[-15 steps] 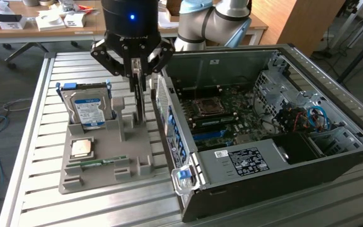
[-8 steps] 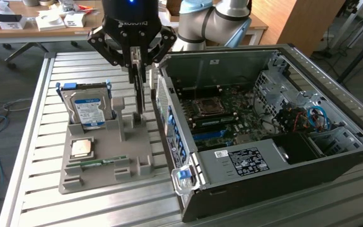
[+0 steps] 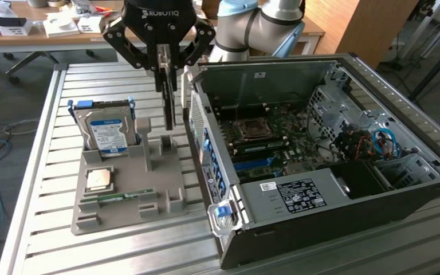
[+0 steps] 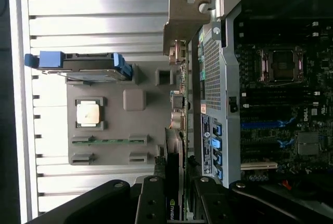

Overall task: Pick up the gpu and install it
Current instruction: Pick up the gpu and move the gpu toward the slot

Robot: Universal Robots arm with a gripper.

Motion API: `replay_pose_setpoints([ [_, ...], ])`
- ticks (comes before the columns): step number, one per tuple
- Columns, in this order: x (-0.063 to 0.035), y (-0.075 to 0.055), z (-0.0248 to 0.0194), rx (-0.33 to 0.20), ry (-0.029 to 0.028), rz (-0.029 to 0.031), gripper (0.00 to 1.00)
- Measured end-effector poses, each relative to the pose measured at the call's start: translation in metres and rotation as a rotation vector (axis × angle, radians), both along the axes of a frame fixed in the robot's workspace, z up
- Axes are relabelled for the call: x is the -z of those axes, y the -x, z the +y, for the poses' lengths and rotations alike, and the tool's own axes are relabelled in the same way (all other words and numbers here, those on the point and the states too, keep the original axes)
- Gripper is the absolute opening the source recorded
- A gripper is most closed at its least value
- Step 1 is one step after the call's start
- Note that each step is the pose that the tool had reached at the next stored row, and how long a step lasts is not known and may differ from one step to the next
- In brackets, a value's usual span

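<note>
Hanging over the bench [image 3: 59, 114] in the exterior view, the tool [image 3: 168, 71] is seen with its fingers pinched onto the gpu [image 3: 168, 106]. The card is held on edge, upright, over the narrow gap between the grey tray [image 3: 167, 189] and the open case [image 3: 281, 246]. Its lower end is well above the tray, touching nothing. On the tray, toward the exterior view's left, the hard drive [image 3: 109, 129] is stood upright. The CPU [image 3: 100, 179], laid flat, and the memory stick [image 3: 117, 197], stood on its long edge, are nearer the camera.

Wrist view: the gpu [image 4: 174, 156] is seen edge-on, gripped between the fingers of the tool [image 4: 174, 187], with its metal bracket at the far end. It runs alongside the rear panel of the case [image 4: 213, 68], just beside it. The tray [image 4: 151, 130], hard drive [image 4: 78, 67], CPU [image 4: 88, 114] and memory stick [image 4: 106, 141] are on the other side of the card.
</note>
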State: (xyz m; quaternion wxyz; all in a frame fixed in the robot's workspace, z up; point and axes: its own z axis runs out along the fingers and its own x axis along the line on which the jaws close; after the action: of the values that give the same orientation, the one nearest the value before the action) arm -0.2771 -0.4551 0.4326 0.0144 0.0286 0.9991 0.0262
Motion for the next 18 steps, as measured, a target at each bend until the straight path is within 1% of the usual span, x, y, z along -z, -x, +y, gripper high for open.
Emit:
replay_pose_setpoints([
  [3, -0.0001, 0.000, 0.0000, 0.000, 0.0001, 0.0000, 0.26],
  [4, -0.0001, -0.003, 0.0000, 0.000, 0.0001, 0.0001, 0.26],
  [5, -0.0001, -0.009, 0.0000, 0.000, 0.0000, 0.0001, 0.26],
  [10, -0.0001, -0.019, 0.0000, 0.000, -0.0005, 0.0001, 0.26],
  [12, -0.0001, -0.024, 0.0000, 0.000, -0.0018, 0.0001, 0.26],
  [18, -0.0001, -0.038, 0.0000, 0.000, -0.0091, 0.0000, 0.26],
])
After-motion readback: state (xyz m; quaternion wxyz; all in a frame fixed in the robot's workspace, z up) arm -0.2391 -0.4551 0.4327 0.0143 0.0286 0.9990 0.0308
